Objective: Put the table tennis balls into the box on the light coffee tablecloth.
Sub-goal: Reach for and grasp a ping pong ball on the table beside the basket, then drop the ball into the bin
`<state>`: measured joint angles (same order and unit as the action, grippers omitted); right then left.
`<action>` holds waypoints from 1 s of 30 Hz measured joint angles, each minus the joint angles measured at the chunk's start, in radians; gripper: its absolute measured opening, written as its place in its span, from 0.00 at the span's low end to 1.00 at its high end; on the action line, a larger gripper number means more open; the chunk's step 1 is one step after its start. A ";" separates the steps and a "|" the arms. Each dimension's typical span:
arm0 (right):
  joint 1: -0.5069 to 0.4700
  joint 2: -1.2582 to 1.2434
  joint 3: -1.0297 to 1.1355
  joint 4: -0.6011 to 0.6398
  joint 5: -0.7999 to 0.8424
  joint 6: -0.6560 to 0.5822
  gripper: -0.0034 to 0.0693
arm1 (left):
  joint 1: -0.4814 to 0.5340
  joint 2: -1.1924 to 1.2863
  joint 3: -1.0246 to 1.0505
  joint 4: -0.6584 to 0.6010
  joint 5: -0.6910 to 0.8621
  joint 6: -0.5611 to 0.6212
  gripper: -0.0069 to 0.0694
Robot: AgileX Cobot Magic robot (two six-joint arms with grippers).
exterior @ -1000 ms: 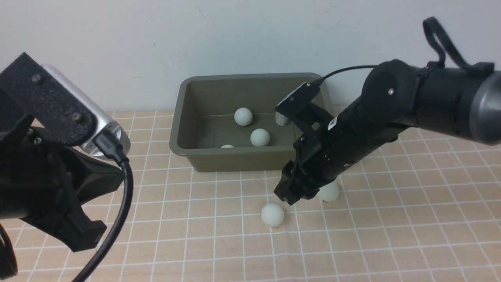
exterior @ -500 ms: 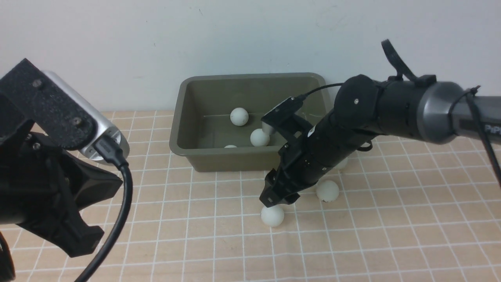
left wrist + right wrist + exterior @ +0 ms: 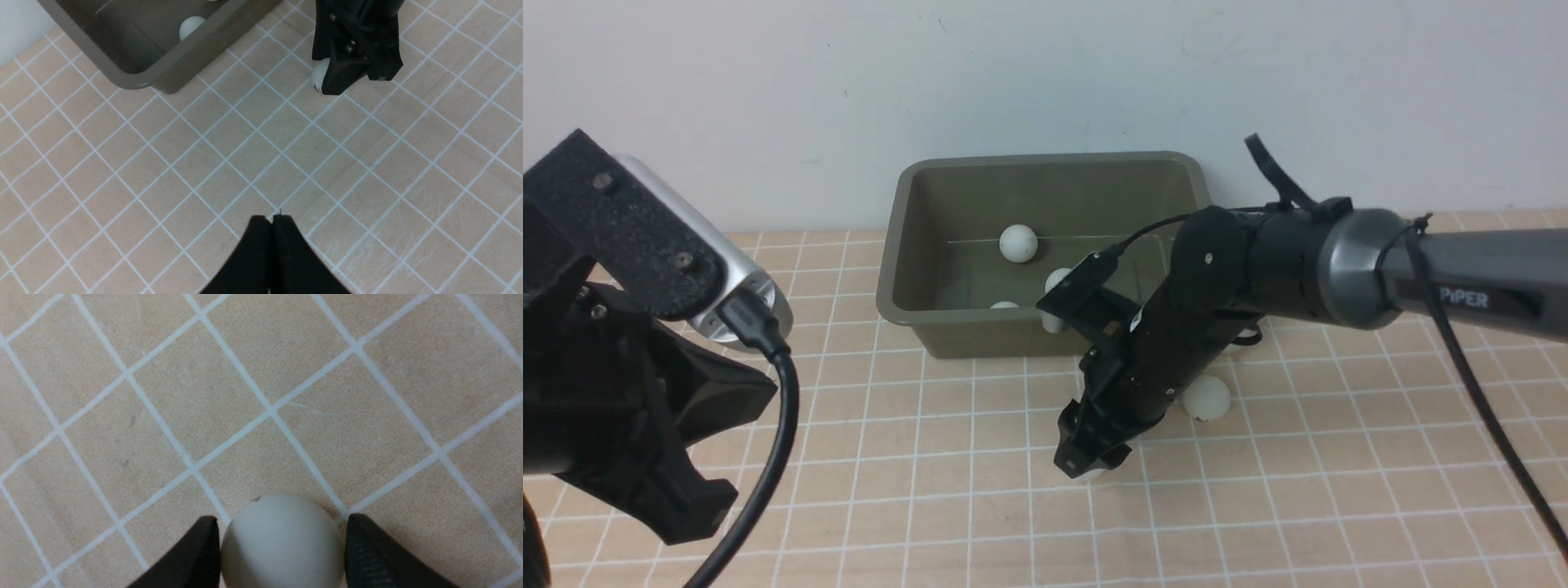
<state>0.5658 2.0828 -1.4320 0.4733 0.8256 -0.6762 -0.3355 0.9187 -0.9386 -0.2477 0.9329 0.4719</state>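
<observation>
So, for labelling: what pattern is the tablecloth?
Tablecloth: peach-beige with a thin white grid; clearest in right wrist view.

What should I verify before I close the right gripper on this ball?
1. Is the ball between the fingers of the right gripper? Ok, one finger on each side.
2. Jaws apart: ok, open around the ball.
3. Fingers touching the ball: cannot tell, the gaps look very thin.
4. Is the ball resting on the tablecloth? Ok.
5. Is the second loose ball clear of the fingers? Ok, it lies beside the arm, apart from them.
6. Room in the box: ok, bare floor shows around the balls inside.
</observation>
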 joint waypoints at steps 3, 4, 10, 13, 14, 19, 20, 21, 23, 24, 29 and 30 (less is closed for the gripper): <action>0.001 0.002 -0.007 -0.033 -0.008 0.045 0.53 | 0.000 0.000 0.000 0.000 0.000 0.000 0.00; 0.001 0.002 -0.018 -0.069 -0.006 0.072 0.53 | 0.000 0.000 0.000 0.000 0.000 0.000 0.00; -0.002 -0.059 -0.180 -0.194 0.203 0.120 0.53 | 0.000 0.000 0.000 0.000 0.000 0.000 0.00; -0.002 -0.107 -0.285 -0.194 0.284 0.095 0.53 | 0.000 0.000 0.000 0.000 0.000 0.000 0.00; -0.004 -0.117 -0.315 -0.194 0.295 0.091 0.53 | 0.000 0.000 0.000 0.000 0.001 0.000 0.00; -0.044 -0.112 -0.420 -0.190 0.254 0.084 0.53 | 0.000 0.000 0.000 0.000 0.004 0.000 0.00; -0.070 -0.095 -0.431 -0.191 0.228 0.095 0.53 | 0.000 0.000 0.000 0.000 0.004 0.000 0.00; -0.095 -0.073 -0.438 -0.191 0.200 0.102 0.53 | 0.000 0.000 0.000 0.000 0.005 0.000 0.00; -0.137 -0.029 -0.441 -0.191 0.177 0.107 0.53 | 0.000 0.000 0.000 0.000 0.006 0.000 0.00; -0.157 -0.009 -0.441 -0.185 0.172 0.109 0.53 | 0.000 0.000 0.000 0.000 0.007 0.000 0.00; -0.220 0.054 -0.441 -0.081 0.124 0.070 0.53 | 0.000 0.000 0.000 0.000 0.007 0.000 0.00; -0.229 0.066 -0.441 -0.034 0.103 0.051 0.53 | 0.000 0.000 0.000 0.000 0.007 0.000 0.00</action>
<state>0.3371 2.1485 -1.8734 0.4391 0.9284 -0.6249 -0.3355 0.9187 -0.9386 -0.2477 0.9399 0.4719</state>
